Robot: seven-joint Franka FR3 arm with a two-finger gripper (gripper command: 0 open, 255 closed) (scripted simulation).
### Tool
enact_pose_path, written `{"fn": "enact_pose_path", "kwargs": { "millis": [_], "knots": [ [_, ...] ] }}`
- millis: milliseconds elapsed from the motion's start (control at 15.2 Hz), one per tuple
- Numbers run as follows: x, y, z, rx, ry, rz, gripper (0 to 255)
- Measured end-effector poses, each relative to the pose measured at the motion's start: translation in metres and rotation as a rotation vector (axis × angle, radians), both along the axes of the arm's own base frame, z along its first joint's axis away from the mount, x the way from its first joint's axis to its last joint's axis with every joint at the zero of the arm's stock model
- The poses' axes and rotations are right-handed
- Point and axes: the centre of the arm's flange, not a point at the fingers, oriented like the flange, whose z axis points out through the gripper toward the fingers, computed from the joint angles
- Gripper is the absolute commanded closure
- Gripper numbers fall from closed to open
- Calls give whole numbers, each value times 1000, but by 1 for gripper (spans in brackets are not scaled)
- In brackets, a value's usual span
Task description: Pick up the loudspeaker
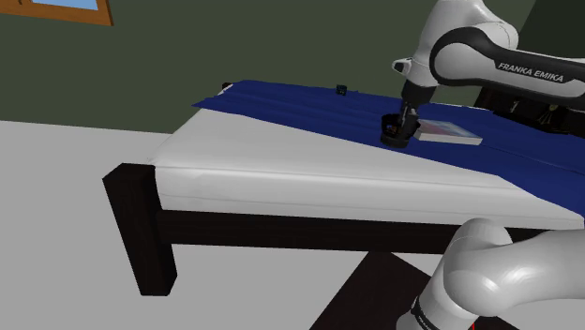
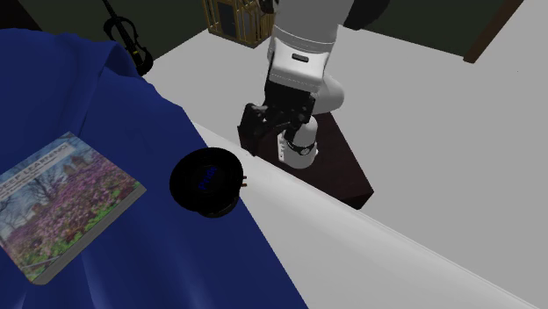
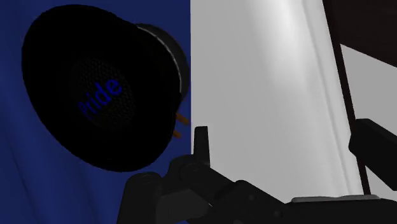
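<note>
Gripping the loudspeaker (image 2: pixel 206 180) by its rigid round rim suits you; it looks light. Your gripper (image 1: pixel 403 118) stands open, empty.

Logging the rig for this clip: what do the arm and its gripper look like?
The arm is glossy white, with rounded links and dark bands at the joints. One dark band carries white FRANKA EMIKA lettering. The gripper is all black, with a blocky body and two slim black fingers.
</note>
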Motion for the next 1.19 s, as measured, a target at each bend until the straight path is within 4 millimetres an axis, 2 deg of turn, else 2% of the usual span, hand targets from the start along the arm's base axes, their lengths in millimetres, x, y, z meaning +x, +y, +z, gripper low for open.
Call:
{"fn": "enact_pose_path", "kwargs": {
  "millis": [462, 726, 990, 1056, 1188],
  "knots": [
    [-6, -67, 45, -77, -51, 119, 0],
    [-6, -70, 35, -85, -54, 130, 0],
    [-6, -69, 13, -85, -54, 131, 0],
    [-6, -69, 12, -85, -54, 131, 255],
    [-6, -70, 11, -85, -55, 131, 255]
  ]
}}
